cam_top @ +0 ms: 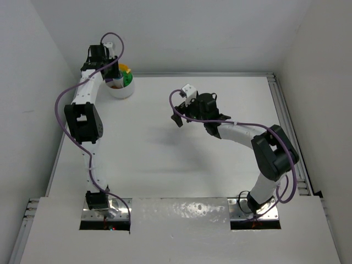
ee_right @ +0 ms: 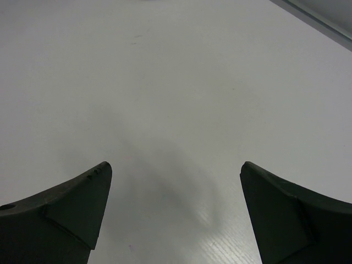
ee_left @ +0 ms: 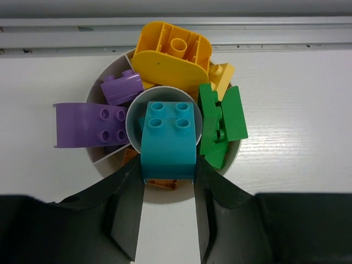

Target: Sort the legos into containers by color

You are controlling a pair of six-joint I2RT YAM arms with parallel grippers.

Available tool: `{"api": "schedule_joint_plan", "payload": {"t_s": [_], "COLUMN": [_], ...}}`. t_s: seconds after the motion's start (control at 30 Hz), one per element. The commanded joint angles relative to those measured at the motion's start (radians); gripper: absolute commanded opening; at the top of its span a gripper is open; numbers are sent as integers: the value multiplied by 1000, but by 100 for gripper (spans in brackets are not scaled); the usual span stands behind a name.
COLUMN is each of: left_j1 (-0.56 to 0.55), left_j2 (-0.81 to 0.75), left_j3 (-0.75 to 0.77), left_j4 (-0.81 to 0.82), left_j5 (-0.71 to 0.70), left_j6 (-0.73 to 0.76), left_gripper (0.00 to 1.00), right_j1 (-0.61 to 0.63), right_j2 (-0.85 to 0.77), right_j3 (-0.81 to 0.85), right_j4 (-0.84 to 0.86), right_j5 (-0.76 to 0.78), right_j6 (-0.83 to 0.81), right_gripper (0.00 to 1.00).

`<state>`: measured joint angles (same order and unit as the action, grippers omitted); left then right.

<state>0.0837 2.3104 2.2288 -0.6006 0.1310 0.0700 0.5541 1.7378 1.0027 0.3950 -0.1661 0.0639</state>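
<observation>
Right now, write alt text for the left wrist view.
The left hand grips a teal brick over the centre of a white divided bowl holding purple bricks, yellow bricks, a green brick and an orange brick.

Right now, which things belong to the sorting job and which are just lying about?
Job: bowl, teal brick held in left claw, purple bricks, yellow bricks, green brick, orange brick.
Just there: table, rail, cables, right claw open above table.

Bright, even overhead light throws soft shadows (blurry-edged) across the table point(ee_right: 165, 66).
</observation>
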Motion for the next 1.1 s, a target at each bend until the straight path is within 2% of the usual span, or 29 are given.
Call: {"api": "schedule_joint_plan", "payload": {"t_s": [0.0,0.3,0.8,0.93,1.03,1.07], "left_j1": [-9,-9,-6,-4,23,33], "left_j2": [-8,-9,-48,-95,-150,-163], "left_j3": [6,6,35,75,86,92], "left_j4": [53,56,71,56,42,19], "left_j5": [-21,-25,-50,-83,-119,-123], "left_j6": [-6,-6,-12,14,31,28], "left_gripper": [20,40,46,48,50,51], "right_j1": [4,4,4,1,-61,-83], "right_j2": [-37,-38,-43,-41,-50,-52], "right_j3": [5,5,14,63,106,119], "right_j4": [15,8,-7,-67,-114,-137], "right_j5": [-6,-10,-10,55,164,248], "right_j6": [-9,-12,-1,36,156,190], "right_gripper": [97,97,98,99,99,99]}}
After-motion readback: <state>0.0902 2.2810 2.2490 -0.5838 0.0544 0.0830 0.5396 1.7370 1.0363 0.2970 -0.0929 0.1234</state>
